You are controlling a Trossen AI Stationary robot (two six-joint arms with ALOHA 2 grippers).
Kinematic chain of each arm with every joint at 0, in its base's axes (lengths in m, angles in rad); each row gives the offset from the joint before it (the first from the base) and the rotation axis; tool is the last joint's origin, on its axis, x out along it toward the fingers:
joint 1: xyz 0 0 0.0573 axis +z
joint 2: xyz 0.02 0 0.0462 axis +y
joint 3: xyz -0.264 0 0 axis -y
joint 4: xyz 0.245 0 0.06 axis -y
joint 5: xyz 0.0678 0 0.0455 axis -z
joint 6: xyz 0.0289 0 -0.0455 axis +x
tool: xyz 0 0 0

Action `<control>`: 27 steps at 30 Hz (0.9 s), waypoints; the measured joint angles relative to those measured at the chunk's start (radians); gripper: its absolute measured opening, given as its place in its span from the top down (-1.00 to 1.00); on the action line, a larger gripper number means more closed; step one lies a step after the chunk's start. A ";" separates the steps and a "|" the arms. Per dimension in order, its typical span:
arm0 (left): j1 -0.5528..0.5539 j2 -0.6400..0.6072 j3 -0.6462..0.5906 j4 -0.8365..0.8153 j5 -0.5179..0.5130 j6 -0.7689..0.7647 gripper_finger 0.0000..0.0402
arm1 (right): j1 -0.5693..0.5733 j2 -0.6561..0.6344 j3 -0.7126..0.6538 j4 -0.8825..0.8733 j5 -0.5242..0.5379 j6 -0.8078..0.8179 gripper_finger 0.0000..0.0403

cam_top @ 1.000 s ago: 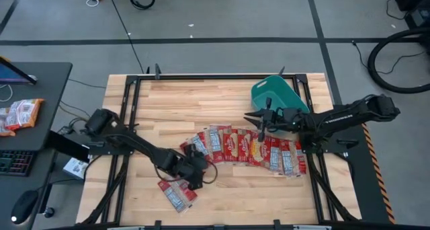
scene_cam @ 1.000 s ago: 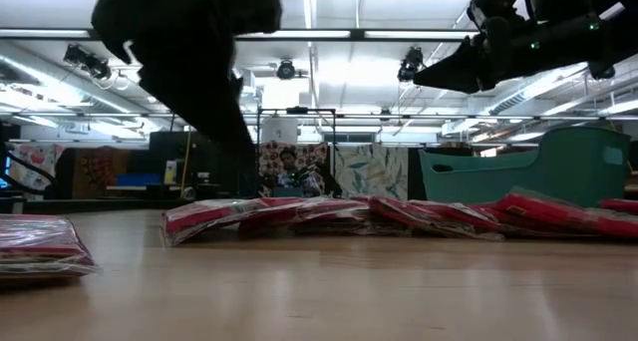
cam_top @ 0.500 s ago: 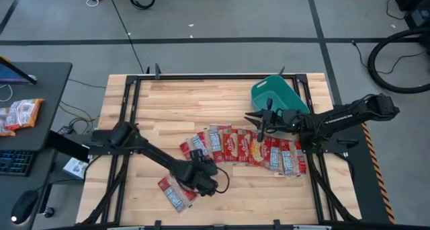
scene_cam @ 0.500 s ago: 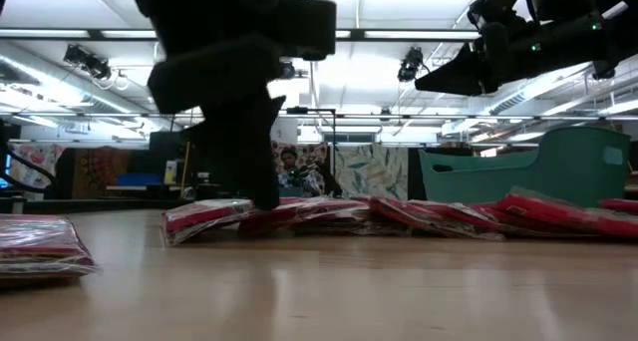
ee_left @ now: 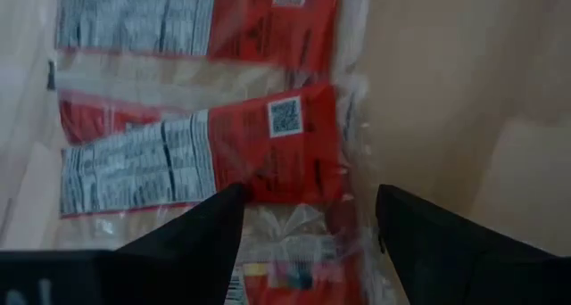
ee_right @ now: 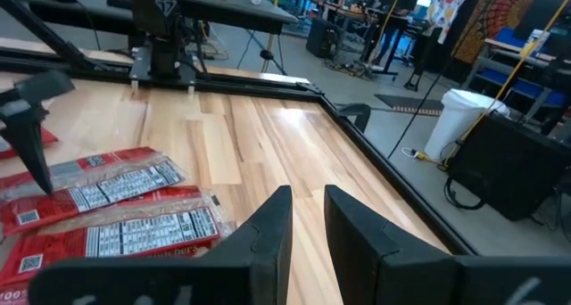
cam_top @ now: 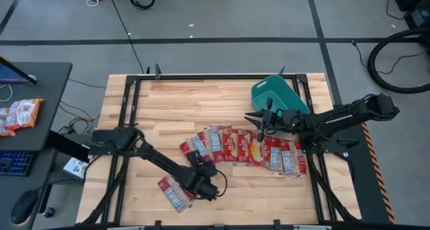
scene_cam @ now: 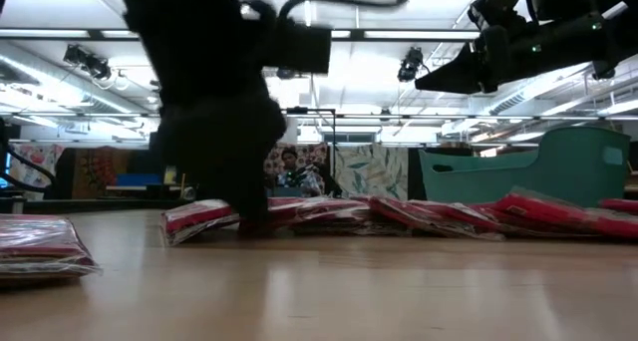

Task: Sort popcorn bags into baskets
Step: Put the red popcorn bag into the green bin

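Observation:
Red popcorn bags (cam_top: 248,148) lie overlapping in a row across the table's middle, seen edge-on in the low view (scene_cam: 399,213). One more bag lies apart near the near edge (scene_cam: 40,246). The teal basket (cam_top: 275,92) sits at the far right (scene_cam: 528,167). My left gripper (cam_top: 205,179) is open and low over the row's left end (scene_cam: 249,211), with its fingers on either side of a bag's end (ee_left: 308,225). My right gripper (cam_top: 250,117) is slightly open and empty, hovering above the row's right part (scene_cam: 424,82) (ee_right: 308,207). My left gripper comes from above, pointing down, over the end of a red bag (ee_left: 294,153) at the row's left end. One fingertip (ee_left: 227,207) overlaps the bag's clear edge. I cannot tell whether it touches the bag, which lies flat on the table.
A dark metal frame (cam_top: 127,109) borders the wooden table. A side desk on the left holds orange-and-white packets (cam_top: 17,114) and a keyboard. Bare wood lies along the far left and the near right. A person (scene_cam: 289,167) sits in the room behind.
My left gripper has come down from a little above the table to the left end of the bag row, shifting a little toward the near edge and the right, and turning as it dropped. The bags have not moved.

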 joint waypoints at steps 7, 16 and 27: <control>-0.001 0.036 0.005 -0.018 -0.011 0.016 -0.27 | 0.000 0.000 0.000 0.003 -0.002 -0.001 0.63; 0.000 0.040 0.001 -0.054 0.005 0.078 0.27 | 0.011 0.000 0.000 0.018 -0.088 -0.001 0.63; 0.026 -0.120 -0.003 -0.062 0.160 0.120 0.95 | 0.018 0.000 0.000 0.005 -0.147 -0.002 0.63</control>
